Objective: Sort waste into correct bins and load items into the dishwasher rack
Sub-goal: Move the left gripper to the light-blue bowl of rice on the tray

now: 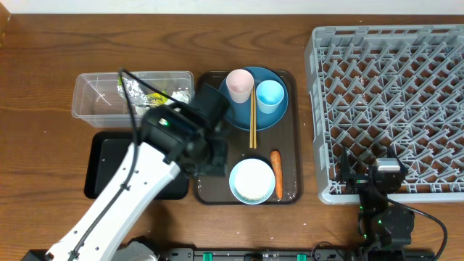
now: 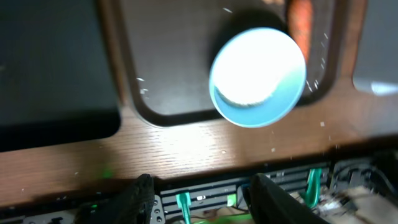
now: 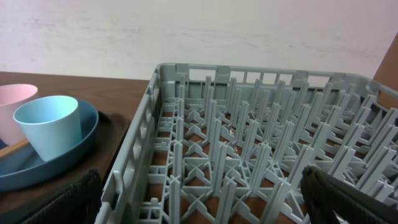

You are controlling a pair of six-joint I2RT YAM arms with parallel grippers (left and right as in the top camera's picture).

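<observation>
The clear tub point(image 1: 94, 101) holds crumpled silver foil point(image 1: 132, 89) and a yellow-green wrapper point(image 1: 156, 98). The black tray point(image 1: 101, 170) lies in front of it. On the brown serving tray point(image 1: 293, 145) a dark-blue plate point(image 1: 274, 119) carries a pink cup point(image 1: 240, 85), a light-blue cup point(image 1: 270, 96) and chopsticks point(image 1: 252, 119). The pale-blue bowl point(image 1: 252, 180) point(image 2: 258, 78) and the carrot point(image 1: 276, 174) point(image 2: 300, 18) sit at the front. Rice grains point(image 2: 320, 62) dot the serving tray. My left gripper point(image 1: 210, 163) point(image 2: 199, 199) is open and empty, above the serving tray's front-left. My right gripper point(image 1: 362, 177) point(image 3: 205, 205) is open and empty at the front edge of the grey rack point(image 1: 391, 94) point(image 3: 249, 143).
The left arm crosses over the black tray and hides part of it and the tub's right end. The table's front edge point(image 2: 186, 162) lies just below the serving tray. The cups and plate also show in the right wrist view point(image 3: 50, 124).
</observation>
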